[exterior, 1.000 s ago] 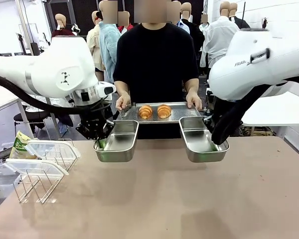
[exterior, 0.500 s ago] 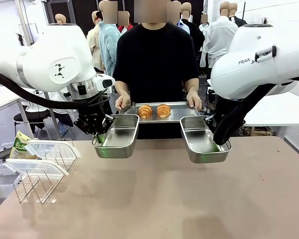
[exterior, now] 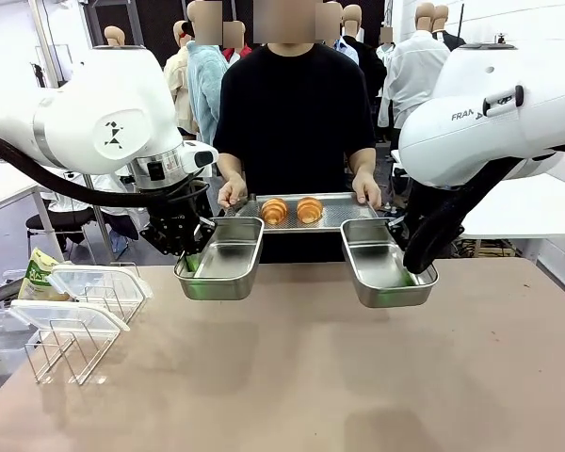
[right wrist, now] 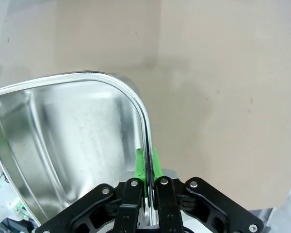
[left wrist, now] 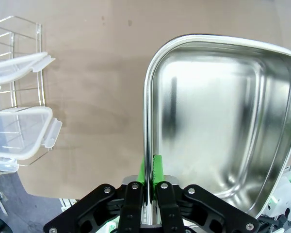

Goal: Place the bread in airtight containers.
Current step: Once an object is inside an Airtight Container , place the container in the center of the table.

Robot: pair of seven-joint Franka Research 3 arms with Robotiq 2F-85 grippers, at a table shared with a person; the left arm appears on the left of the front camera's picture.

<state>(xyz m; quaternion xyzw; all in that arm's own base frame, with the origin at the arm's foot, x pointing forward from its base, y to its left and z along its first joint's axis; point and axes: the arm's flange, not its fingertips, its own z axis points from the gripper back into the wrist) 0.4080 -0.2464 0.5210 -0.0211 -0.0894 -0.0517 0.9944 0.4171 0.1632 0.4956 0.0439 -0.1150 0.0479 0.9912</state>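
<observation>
Tins, shallow rounded stainless steel, both empty: left gripper (left wrist: 149, 171) pinches left tin (exterior: 224, 259) by its rim, right gripper (right wrist: 146, 169) grips right tin (exterior: 381, 268). Hold them level, close under the person's flat perforated metal tray (exterior: 344, 217); two glossy golden-brown ridged rolls (exterior: 275, 211) sit there.

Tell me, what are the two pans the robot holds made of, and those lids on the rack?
The left tin and right tin look like polished metal, probably stainless steel: silvery, mirror-like reflections, rolled rims. The lids on the wire rack seem clear plastic: see-through, whitish rims, snap tabs.
</observation>
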